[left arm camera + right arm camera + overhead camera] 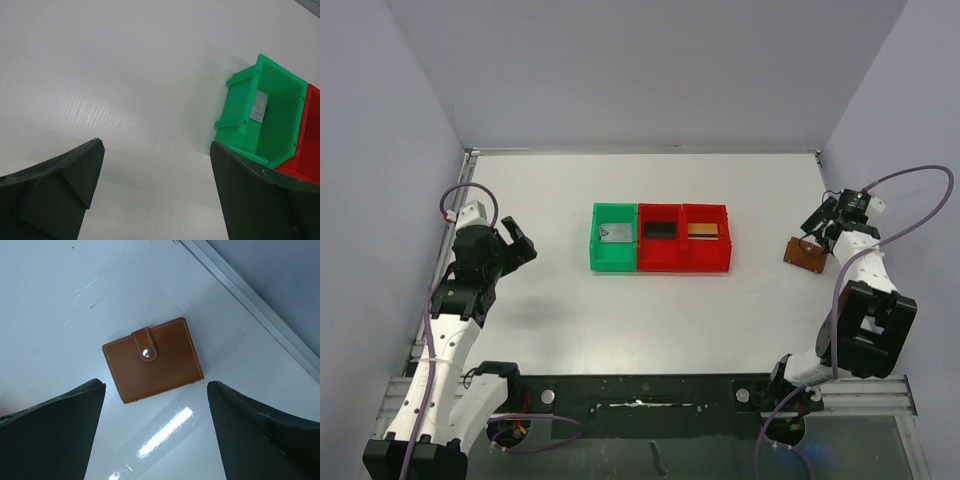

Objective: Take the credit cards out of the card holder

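The card holder (152,360) is a brown leather wallet, lying snapped closed on the table at the far right (807,254). My right gripper (156,387) hangs open above it, a finger on each side, touching nothing (819,224). Three credit cards lie in the bins: a silver card (616,232) in the green bin, a black card (660,229) in the middle red bin, and a gold card (703,230) in the right red bin. My left gripper (516,246) is open and empty at the left; the left wrist view (156,142) shows the silver card (258,107).
The green bin (598,256) and two red bins (682,263) stand in a row at the table's middle. The green bin (250,80) and a red bin (311,145) sit ahead-right of my left fingers. A metal rail (260,310) and a wall run close to the right of the card holder.
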### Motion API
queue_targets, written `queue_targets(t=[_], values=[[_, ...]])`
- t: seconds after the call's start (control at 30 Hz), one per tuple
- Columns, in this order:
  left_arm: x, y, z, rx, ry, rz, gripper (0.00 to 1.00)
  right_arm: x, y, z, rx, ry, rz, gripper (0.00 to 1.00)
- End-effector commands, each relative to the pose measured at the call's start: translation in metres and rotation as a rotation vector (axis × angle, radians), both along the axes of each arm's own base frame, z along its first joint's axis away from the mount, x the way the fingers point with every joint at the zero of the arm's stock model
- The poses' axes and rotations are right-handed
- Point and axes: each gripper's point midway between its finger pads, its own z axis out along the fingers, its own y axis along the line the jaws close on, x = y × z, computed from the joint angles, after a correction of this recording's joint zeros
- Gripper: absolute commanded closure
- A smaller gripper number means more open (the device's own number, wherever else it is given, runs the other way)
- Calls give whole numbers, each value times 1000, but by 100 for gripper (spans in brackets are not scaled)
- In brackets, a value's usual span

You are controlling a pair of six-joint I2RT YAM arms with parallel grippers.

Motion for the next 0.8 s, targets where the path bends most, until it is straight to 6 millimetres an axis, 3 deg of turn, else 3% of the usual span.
queue_targets(t=[0.0,0.1,0.2,0.3,0.4,0.6,0.77], values=[[8,-1,19,-10,-76,-9,13,29,-21,4,34,-37,30,16],[9,-5,21,-22,-93,-28,13,50,-26,-5,55,-13,106,20],[11,-13,21,-40,-97,-69,13,66,-29,-25,51,53,134,22],[12,-18,21,-55,-95,-98,13,71,-34,-50,69,132,128,24],[12,-20,19,-60,-90,-107,13,65,-25,-73,84,215,134,27],[16,-23,14,-76,-79,-126,13,27,36,-103,122,307,155,32],[20,-28,4,-98,-48,-146,13,-16,105,-94,172,275,125,31]])
